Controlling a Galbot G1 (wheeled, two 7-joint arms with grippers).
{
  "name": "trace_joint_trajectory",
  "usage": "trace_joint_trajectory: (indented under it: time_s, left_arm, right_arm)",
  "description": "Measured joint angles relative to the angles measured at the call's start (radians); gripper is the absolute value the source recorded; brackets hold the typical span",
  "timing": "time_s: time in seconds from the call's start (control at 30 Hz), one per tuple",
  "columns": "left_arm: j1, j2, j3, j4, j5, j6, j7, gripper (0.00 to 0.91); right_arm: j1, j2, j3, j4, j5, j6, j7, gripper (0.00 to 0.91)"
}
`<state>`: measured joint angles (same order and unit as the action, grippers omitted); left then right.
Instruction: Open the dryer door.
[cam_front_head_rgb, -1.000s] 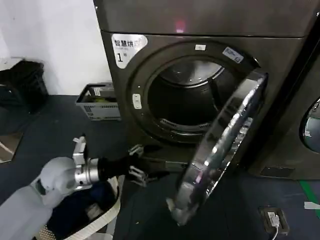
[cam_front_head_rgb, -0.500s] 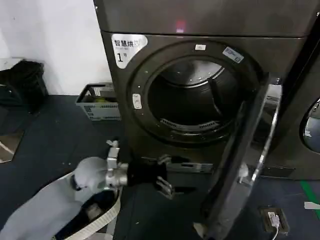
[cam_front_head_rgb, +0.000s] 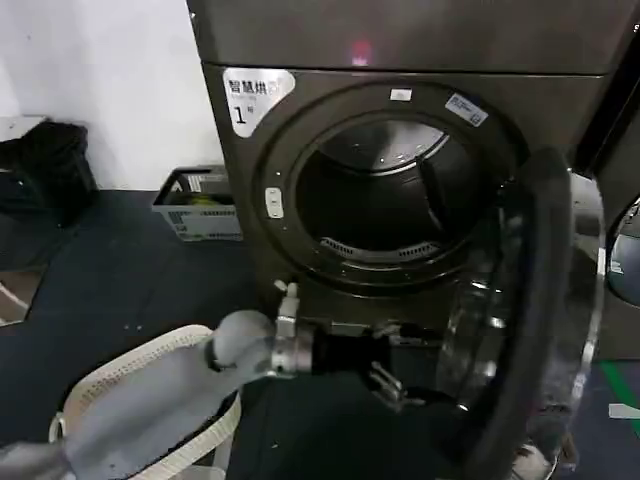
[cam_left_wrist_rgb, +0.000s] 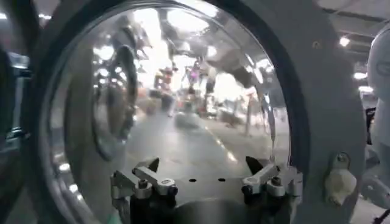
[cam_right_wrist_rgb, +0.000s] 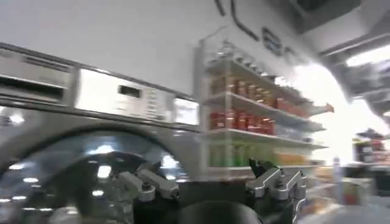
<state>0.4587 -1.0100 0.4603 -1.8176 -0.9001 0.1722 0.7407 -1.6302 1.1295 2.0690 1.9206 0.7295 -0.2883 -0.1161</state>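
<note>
The dryer door (cam_front_head_rgb: 548, 300) stands swung far open to the right of the grey-brown machine marked "1" (cam_front_head_rgb: 254, 96), seen almost edge-on, with the drum opening (cam_front_head_rgb: 385, 195) bare. My left gripper (cam_front_head_rgb: 402, 362) is low in front of the machine, close to the door's inner side, open with nothing between its fingers. In the left wrist view the door's chrome ring and tinted glass (cam_left_wrist_rgb: 170, 109) face the open left gripper (cam_left_wrist_rgb: 204, 173), and a white latch (cam_left_wrist_rgb: 340, 182) sits on the rim. The right gripper (cam_right_wrist_rgb: 210, 178) is open and holds nothing, facing a machine's control panel (cam_right_wrist_rgb: 122, 94).
A grey crate (cam_front_head_rgb: 200, 205) sits on the floor left of the dryer, a black crate (cam_front_head_rgb: 50, 165) farther left. A white-rimmed laundry basket (cam_front_head_rgb: 150, 350) lies under my left arm. The neighbouring machine's round door (cam_front_head_rgb: 625, 250) is at the right edge. Stocked shelves (cam_right_wrist_rgb: 256, 115) show in the right wrist view.
The door has swung further open to the right, from angled to nearly edge-on. My left arm has moved right and forward after it, fingers still open.
</note>
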Motion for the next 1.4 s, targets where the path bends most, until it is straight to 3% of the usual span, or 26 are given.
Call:
trace_joint_trajectory:
  time_s: [0.23, 0.43, 0.83, 1.03, 1.4]
  left_arm:
    - [-0.032, -0.068, 0.055, 0.032, 0.032, -0.047, -0.048, 0.907]
    - [-0.064, -0.122, 0.092, 0.066, 0.065, -0.091, -0.111, 0.907]
    - [-0.126, -0.239, 0.134, 0.126, 0.039, -0.068, -0.191, 0.907]
    - [-0.141, -0.295, 0.148, 0.152, 0.101, -0.077, -0.243, 0.907]
    - [-0.164, -0.373, 0.171, 0.200, 0.105, -0.064, -0.255, 0.907]
  right_arm:
    - [-0.017, -0.007, 0.046, -0.006, -0.064, -0.045, 0.022, 0.907]
    - [-0.037, -0.020, 0.105, 0.016, -0.025, -0.120, 0.041, 0.907]
    - [-0.065, -0.024, 0.174, 0.033, 0.007, -0.124, 0.054, 0.907]
    - [-0.070, -0.016, 0.190, 0.038, 0.003, -0.121, 0.073, 0.907]
    - [-0.092, -0.001, 0.225, 0.034, -0.026, -0.093, 0.057, 0.907]
